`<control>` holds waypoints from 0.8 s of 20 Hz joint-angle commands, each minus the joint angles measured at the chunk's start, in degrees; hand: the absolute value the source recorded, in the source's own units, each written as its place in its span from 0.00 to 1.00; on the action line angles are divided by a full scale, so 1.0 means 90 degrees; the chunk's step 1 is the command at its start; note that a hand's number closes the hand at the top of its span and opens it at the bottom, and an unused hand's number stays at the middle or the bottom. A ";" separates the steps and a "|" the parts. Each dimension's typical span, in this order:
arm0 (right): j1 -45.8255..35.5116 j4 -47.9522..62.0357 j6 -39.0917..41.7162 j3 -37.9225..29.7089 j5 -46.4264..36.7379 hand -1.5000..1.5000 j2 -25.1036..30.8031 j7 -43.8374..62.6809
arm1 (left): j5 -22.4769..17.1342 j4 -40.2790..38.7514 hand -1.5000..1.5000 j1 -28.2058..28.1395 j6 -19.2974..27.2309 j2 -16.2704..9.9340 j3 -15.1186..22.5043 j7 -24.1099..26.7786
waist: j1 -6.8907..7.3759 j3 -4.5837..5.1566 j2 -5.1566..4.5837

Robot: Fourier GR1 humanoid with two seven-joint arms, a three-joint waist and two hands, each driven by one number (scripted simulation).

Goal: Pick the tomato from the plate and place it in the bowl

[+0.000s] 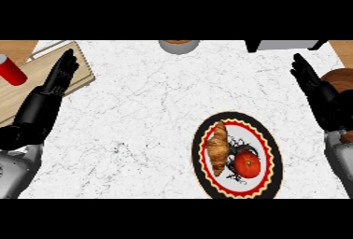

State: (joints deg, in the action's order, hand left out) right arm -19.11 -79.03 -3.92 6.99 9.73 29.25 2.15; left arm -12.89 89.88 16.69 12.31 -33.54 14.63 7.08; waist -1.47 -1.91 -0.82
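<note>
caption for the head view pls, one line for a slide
Tomato and croissant on the plate; left hand and right hand rest open.

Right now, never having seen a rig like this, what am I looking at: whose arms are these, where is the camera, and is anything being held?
The camera sits at the robot's head, looking steeply down at a white marble counter. The black shapes are its hands: the left hand and the right hand, both open, resting at the sides, holding nothing. On the counter lies a patterned plate carrying a croissant and a red tomato. A grey bowl shows partly at the far edge. A red cup stands on a wooden board at left.
</note>
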 commanded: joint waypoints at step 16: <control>0.1994 -0.1164 -0.3885 0.0379 -0.2868 0.00 -0.0425 0.2280 | -0.2078 -0.0253 0.50 -0.0924 -0.0671 0.0920 -0.1125 -0.0347 | 0.0130 0.0229 0.0107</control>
State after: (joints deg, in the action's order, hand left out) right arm -2.27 -85.67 -34.61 7.67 -7.68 23.26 15.16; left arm -29.52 88.47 9.19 8.72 -25.62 6.05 4.05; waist -0.65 0.32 0.27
